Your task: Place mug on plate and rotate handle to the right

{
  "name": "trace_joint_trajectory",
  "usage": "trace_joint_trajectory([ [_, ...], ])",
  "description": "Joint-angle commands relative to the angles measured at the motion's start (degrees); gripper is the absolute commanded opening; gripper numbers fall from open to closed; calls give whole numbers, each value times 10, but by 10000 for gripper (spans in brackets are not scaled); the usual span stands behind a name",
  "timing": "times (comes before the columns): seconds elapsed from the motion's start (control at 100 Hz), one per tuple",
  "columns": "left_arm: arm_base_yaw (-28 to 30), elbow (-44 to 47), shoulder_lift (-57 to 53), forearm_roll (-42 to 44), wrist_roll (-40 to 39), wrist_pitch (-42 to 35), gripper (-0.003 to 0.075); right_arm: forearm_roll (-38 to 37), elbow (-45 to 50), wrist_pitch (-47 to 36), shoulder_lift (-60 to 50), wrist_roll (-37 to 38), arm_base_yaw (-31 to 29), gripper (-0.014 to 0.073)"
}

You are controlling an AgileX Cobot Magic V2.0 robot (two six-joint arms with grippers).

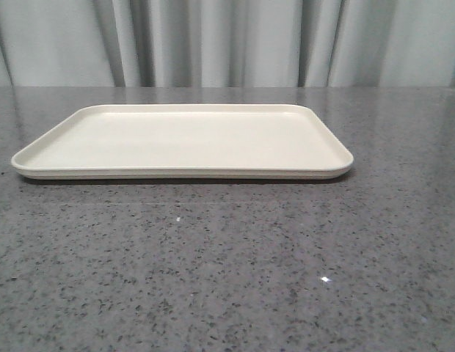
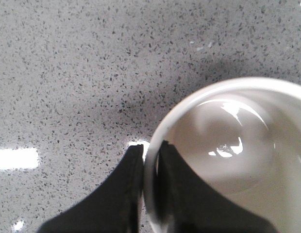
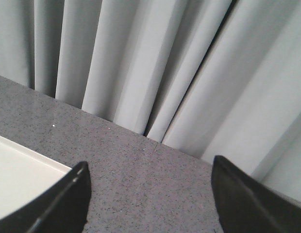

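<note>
The cream plate (image 1: 182, 141) lies empty on the grey speckled table in the front view. Neither arm nor the mug shows in that view. In the left wrist view my left gripper (image 2: 150, 155) is shut on the white mug's (image 2: 238, 145) rim, one finger outside the wall and one inside. I look down into the mug's glossy white inside, over the table. The handle and the smiley face are hidden. My right gripper (image 3: 149, 174) is open and empty above the table, with a corner of the plate (image 3: 19, 174) beside one finger.
Grey curtains (image 1: 227, 40) hang behind the table's far edge and also show in the right wrist view (image 3: 155, 63). The grey speckled tabletop (image 1: 227, 271) spreads in front of the plate.
</note>
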Motion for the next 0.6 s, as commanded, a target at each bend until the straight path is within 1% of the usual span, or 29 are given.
trace_joint_trajectory([
  [0.0, 0, -14, -10, 13, 2, -19, -20, 7, -18, -42, 2, -4, -1, 525],
  [0.14, 0, -19, -16, 9, 3, -17, -20, 7, -18, -42, 2, -4, -1, 525],
  [0.27, 0, -38, -26, -16, 16, -12, -20, 7, -18, -42, 2, -4, -1, 525],
  [0.37, 0, -69, -30, -29, 17, -6, -20, 7, -18, -42, 2, -4, -1, 525],
  [0.52, 0, -127, -30, -65, 47, 9, -20, 7, -18, -42, 2, -4, -1, 525],
  [0.59, -1, -157, -30, -81, 48, 8, -20, 7, -18, -42, 2, -4, -1, 525],
])
